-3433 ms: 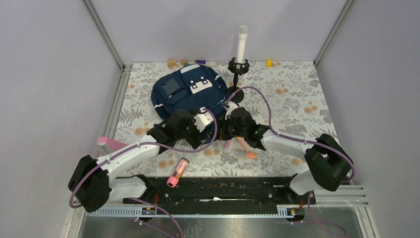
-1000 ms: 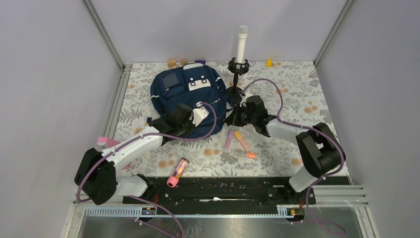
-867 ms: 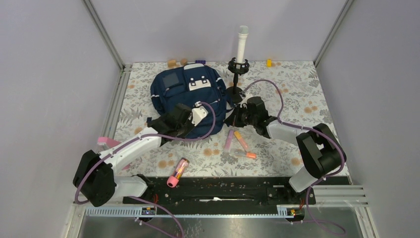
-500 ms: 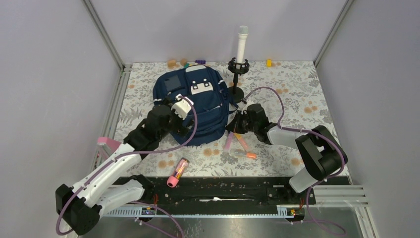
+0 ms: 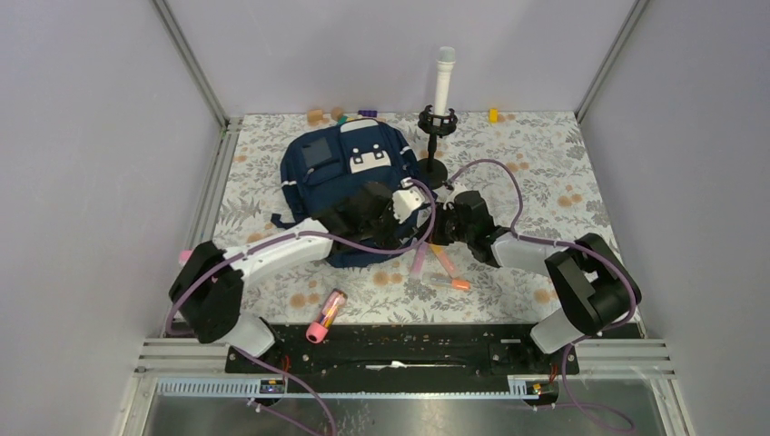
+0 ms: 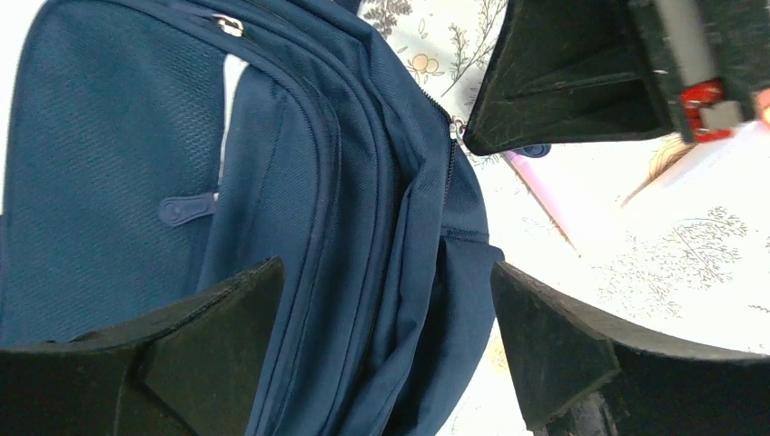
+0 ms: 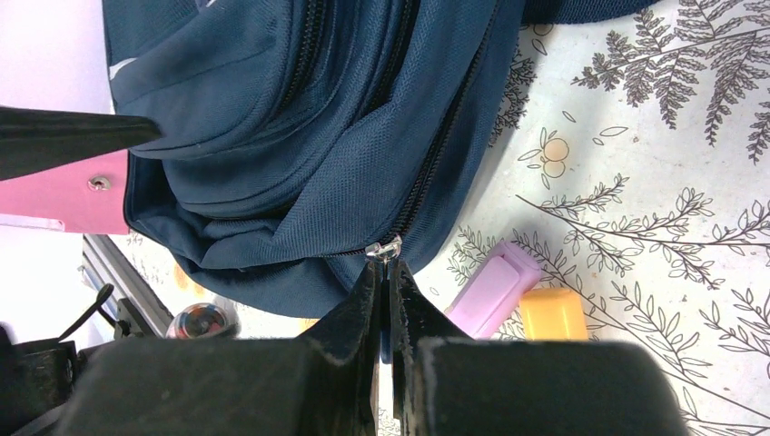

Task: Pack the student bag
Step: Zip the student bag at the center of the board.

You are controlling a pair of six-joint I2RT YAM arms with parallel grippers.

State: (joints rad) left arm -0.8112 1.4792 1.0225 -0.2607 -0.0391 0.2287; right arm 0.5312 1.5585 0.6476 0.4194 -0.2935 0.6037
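Note:
The student bag (image 5: 338, 177), a navy backpack with white patches, lies flat at the back left of the table. My right gripper (image 5: 438, 229) is at its near right edge, shut on the silver zipper pull (image 7: 383, 247) with its fingertips (image 7: 385, 270) pinched together. My left gripper (image 5: 380, 218) hovers open right beside it, its jaws straddling the folded zipper edge of the bag (image 6: 363, 227). The left gripper (image 6: 383, 272) holds nothing. The right gripper's body also shows in the left wrist view (image 6: 581, 73).
A purple marker (image 5: 418, 257), an orange marker (image 5: 444, 259) and another marker (image 5: 449, 283) lie right of the bag. A pink tube (image 5: 327, 313) lies near the front. A microphone on a stand (image 5: 442, 86) stands to the right of the bag. Small blocks (image 5: 315, 115) line the back edge.
My left arm has moved a short way across the bag to its near right edge, beside the right gripper. The right gripper has stayed at the zipper edge.

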